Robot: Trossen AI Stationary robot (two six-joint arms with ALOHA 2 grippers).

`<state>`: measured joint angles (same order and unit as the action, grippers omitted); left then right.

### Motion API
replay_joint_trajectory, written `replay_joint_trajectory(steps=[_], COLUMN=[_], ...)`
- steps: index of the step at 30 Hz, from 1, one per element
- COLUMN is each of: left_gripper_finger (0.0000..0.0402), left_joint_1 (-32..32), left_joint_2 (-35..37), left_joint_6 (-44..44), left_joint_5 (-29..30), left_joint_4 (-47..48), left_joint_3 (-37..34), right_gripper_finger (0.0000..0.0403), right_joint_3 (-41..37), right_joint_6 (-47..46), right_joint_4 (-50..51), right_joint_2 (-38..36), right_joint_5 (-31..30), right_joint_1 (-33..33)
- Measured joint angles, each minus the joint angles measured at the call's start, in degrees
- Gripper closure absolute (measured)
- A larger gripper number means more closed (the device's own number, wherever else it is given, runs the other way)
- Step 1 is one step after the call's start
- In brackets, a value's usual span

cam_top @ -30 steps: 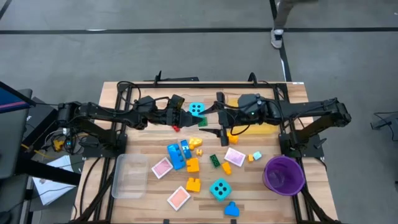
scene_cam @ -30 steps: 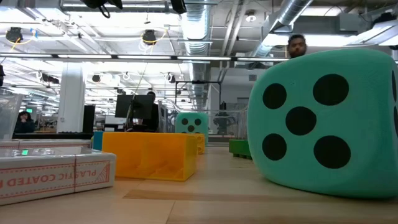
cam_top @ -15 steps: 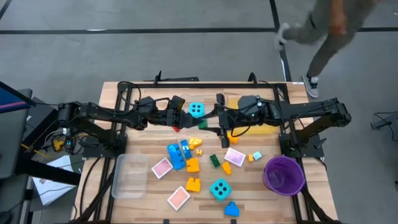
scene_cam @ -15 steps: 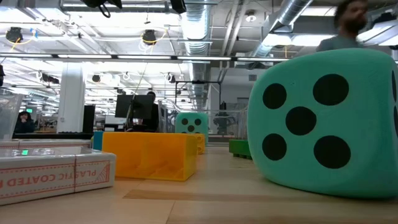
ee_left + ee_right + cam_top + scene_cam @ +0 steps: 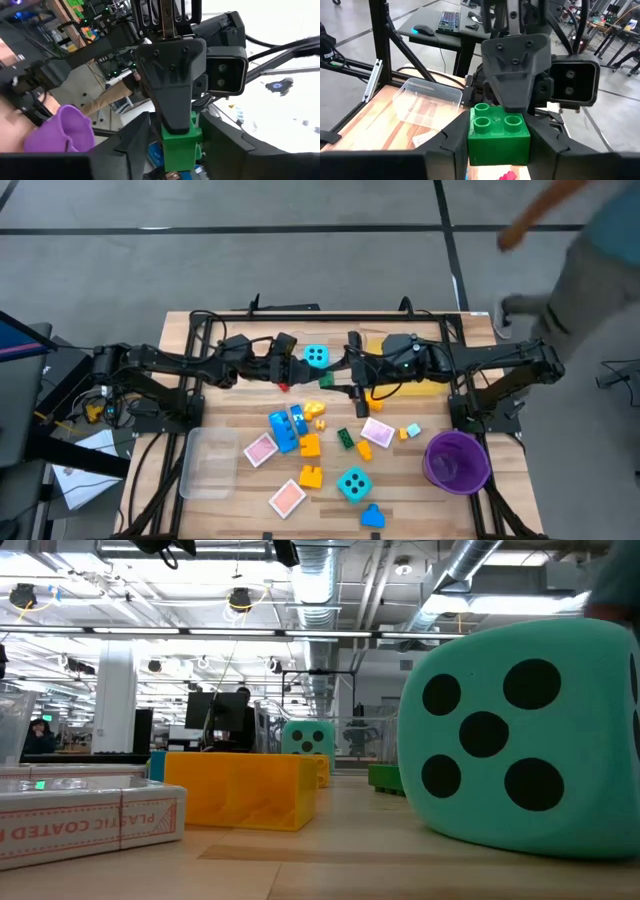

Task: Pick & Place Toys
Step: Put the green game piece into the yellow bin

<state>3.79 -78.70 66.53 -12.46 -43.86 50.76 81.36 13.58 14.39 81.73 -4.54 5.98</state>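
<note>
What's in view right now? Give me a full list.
dice: 2, turquoise, one near edge, one far centre
tiles: 3, pink, mid-table
blue bricks: a few, centre and near edge
orange bricks: several, centre
loose brick: 1, green, centre
red brick: 1, under left arm
held brick: 1, green, in right hand
clear tray: 1, left
yellow tray: 1, under right arm
bowl: 1, purple, right
person: 1, beyond table
left hand: open, at brick
right hand: shut

Dark jointed arms (image 5: pixel 170 362); black cables; wedge-shaped pincer housings
</note>
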Motion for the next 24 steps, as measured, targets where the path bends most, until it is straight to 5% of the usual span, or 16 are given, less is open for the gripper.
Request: replay_joint_trajectory(steps=[11, 24], left_gripper_finger=[0.015, 0.0163], left_joint_1=[3.6, 3.3], left_joint_2=[0.7, 6.7], left_joint_6=[-6.5, -24.9], left_joint_5=[-8.5, -7.6], left_joint_4=[-0.1, 0.0], left_joint_3=[0.0, 0.0], right_gripper_finger=[0.0266, 0.0261], right_joint_3=[0.0, 0.0], right_joint_6=[-4.8, -25.5], right_joint_4=[9.2, 34.4], right_joint_2=[-5.3, -14.4], right_joint_5=[-4.3, -14.6], right_joint_1=[-0.2, -0.1])
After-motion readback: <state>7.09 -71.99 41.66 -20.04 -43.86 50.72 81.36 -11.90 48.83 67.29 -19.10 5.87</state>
